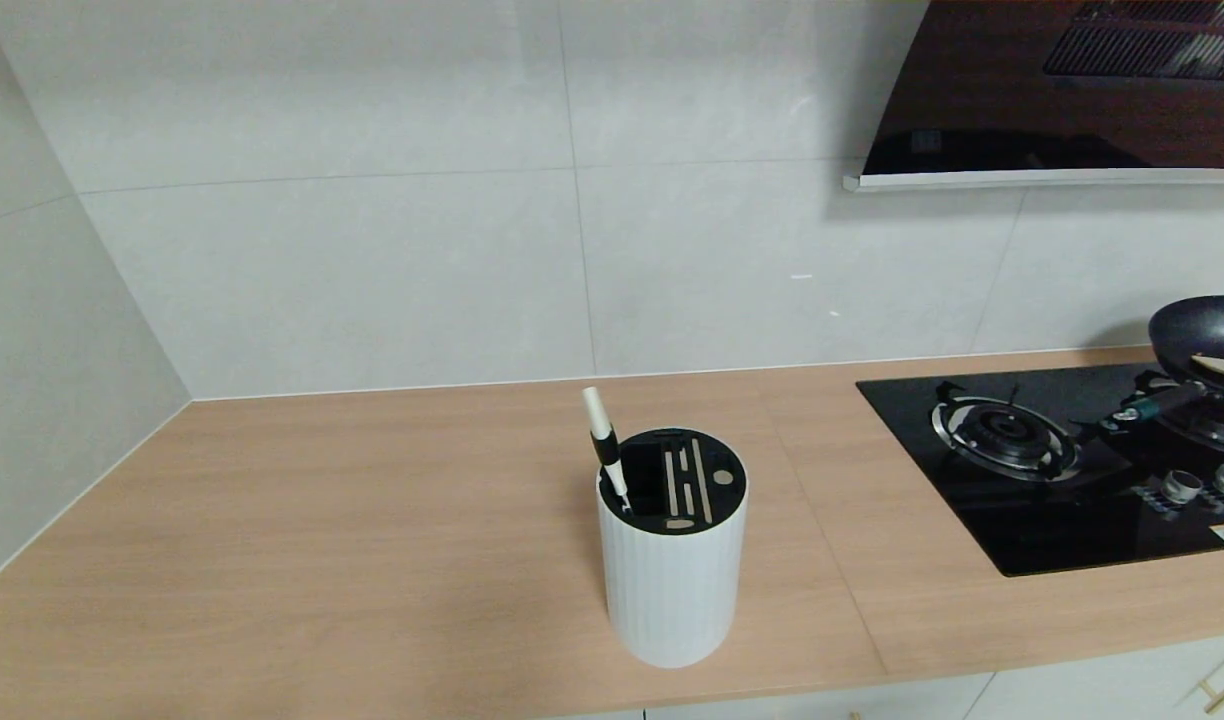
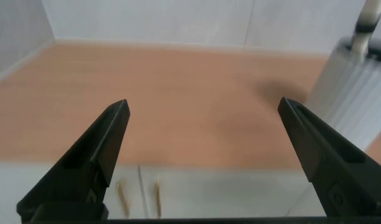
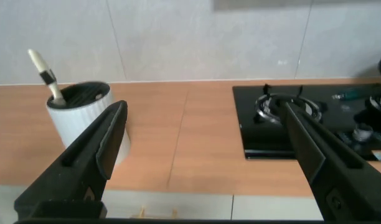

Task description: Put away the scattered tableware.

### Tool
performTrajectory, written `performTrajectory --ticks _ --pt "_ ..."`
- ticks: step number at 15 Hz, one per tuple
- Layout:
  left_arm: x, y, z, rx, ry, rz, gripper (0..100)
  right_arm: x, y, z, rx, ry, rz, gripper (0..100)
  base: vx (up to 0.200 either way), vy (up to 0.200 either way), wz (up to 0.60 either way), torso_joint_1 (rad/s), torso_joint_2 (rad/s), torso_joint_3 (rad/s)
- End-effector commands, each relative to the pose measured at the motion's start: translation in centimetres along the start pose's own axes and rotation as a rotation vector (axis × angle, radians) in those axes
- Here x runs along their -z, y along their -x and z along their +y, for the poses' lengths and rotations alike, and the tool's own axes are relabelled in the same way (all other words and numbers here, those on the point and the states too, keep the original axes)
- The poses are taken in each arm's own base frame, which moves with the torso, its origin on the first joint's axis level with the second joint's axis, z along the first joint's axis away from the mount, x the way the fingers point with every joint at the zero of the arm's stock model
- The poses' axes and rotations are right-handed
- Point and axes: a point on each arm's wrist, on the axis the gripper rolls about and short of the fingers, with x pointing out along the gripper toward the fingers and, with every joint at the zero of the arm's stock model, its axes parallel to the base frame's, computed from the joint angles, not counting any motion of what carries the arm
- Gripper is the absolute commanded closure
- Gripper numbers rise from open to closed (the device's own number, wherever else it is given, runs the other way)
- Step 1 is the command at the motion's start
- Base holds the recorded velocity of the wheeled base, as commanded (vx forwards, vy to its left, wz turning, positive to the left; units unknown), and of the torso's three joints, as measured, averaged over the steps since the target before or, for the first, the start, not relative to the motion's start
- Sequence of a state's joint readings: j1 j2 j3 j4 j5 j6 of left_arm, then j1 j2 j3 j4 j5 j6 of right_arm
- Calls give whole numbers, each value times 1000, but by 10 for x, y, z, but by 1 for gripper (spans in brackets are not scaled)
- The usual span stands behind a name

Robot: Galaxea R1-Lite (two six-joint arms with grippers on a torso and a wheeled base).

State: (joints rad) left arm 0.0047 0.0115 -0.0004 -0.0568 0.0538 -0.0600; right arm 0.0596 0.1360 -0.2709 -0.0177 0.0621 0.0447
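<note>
A white ribbed utensil holder with a black slotted top stands near the front edge of the wooden counter. One utensil with a white and black handle sticks up out of it, leaning left. The holder and that handle also appear in the right wrist view, and the holder in the left wrist view. My left gripper is open and empty, held off the counter's front edge left of the holder. My right gripper is open and empty, before the counter between holder and stove.
A black gas stove is set into the counter at the right, with a dark pan on its far burner. A range hood hangs above it. Tiled walls close off the back and the left. White cabinet fronts lie below the counter edge.
</note>
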Motion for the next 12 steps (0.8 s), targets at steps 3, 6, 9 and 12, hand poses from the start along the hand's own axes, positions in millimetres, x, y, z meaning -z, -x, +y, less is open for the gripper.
performTrajectory --ticks 3,6,9,12 --pt "2 1 -2 72 -131 -1 0 17 17 3 58 107 -48 0 0 0 0 0 0 0" --pt "6 1 0 33 -60 45 0 38 10 0 125 159 14 0 0 0 0 0 0 0" --pt "6 1 0 33 -65 45 0 64 2 -3 140 159 30 0 0 0 0 0 0 0" --pt "6 1 0 33 -57 45 0 75 1 -4 143 148 109 0 0 0 0 0 0 0"
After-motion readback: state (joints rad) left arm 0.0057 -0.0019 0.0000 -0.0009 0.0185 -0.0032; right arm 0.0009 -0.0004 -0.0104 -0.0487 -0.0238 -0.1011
